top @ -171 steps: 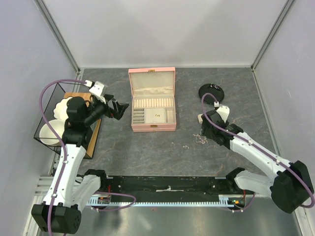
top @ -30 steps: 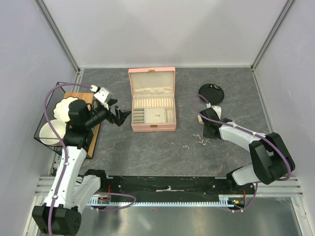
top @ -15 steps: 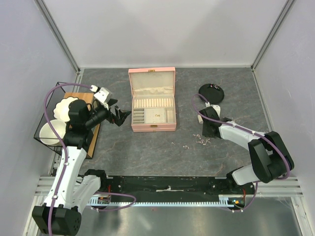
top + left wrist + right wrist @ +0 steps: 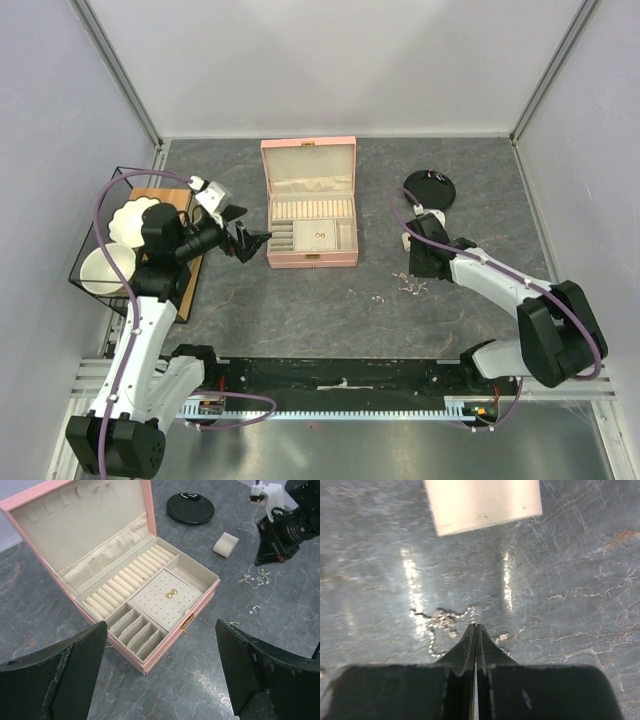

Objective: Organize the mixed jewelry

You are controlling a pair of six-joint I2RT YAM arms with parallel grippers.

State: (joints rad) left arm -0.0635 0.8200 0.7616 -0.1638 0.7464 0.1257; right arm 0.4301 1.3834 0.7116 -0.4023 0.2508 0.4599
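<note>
jewelry: mixed jewelry (image 4: 408,284) is one tangle of fine chain on the table (image 4: 300,310), right of the pink box (image 4: 310,205) and well apart from it; two loose bits (image 4: 378,297) just left of it
right gripper (image 4: 475,630): tips pressed together, touching the tangle's edge; can't tell if a link is caught
left gripper (image 4: 252,246): spread wide, hanging just left of the box
room: bare table between box front and arm bases; walls (image 4: 330,70) on three sides
crowding: beige pad (image 4: 482,500) just beyond the tangle
counts: one box, lid up, two gold pieces (image 4: 172,594) inside; one black disc (image 4: 430,188); one pad; two white bowls (image 4: 108,268) in the wire basket (image 4: 82,225)
</note>
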